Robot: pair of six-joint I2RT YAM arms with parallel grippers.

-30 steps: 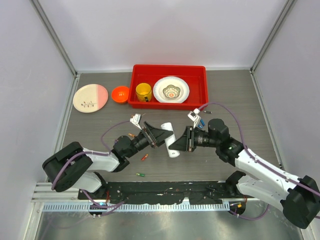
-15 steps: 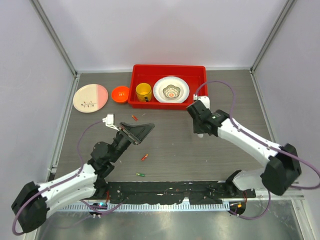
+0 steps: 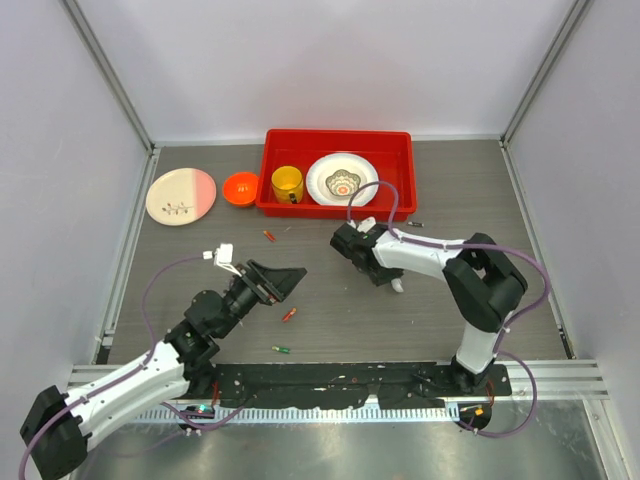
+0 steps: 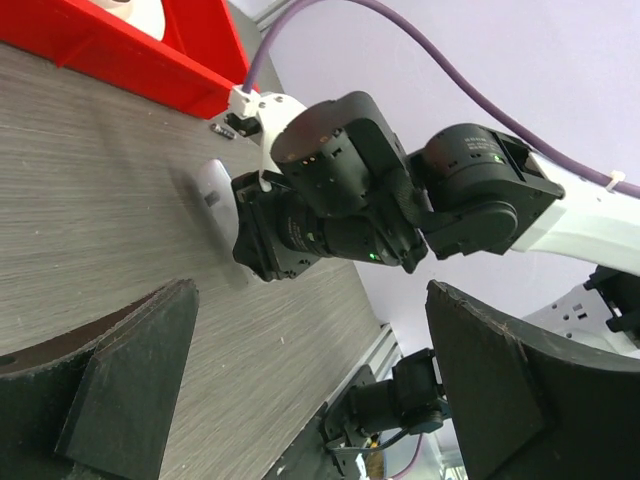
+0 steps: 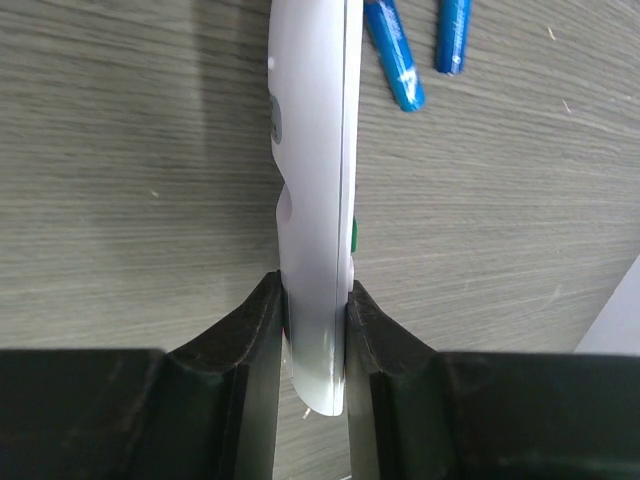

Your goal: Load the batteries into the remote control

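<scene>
Your right claw [image 5: 315, 295] is narrowed down and clamped on the remote [image 5: 312, 180], near its close end. The remote is held edge-on, thin side up, pinched across its thickness. Its long axis runs straight out from the claw, parallel to the surface [image 3: 480, 200], with the far end running past two blue batteries [image 5: 395, 55]. Those lie flat just to one side of the remote. Can't tell if the remote's lower edge touches the surface.

From the top, all this sits mid-surface, just in front of the red tray [image 3: 335, 134].

Your left claw [image 3: 280, 278] is wide open and holds nothing. It's well apart from the remote and faces it.

The red battery [image 3: 268, 236], orange battery [image 3: 289, 314] and green battery [image 3: 282, 349] lie loose near the left claw.
</scene>
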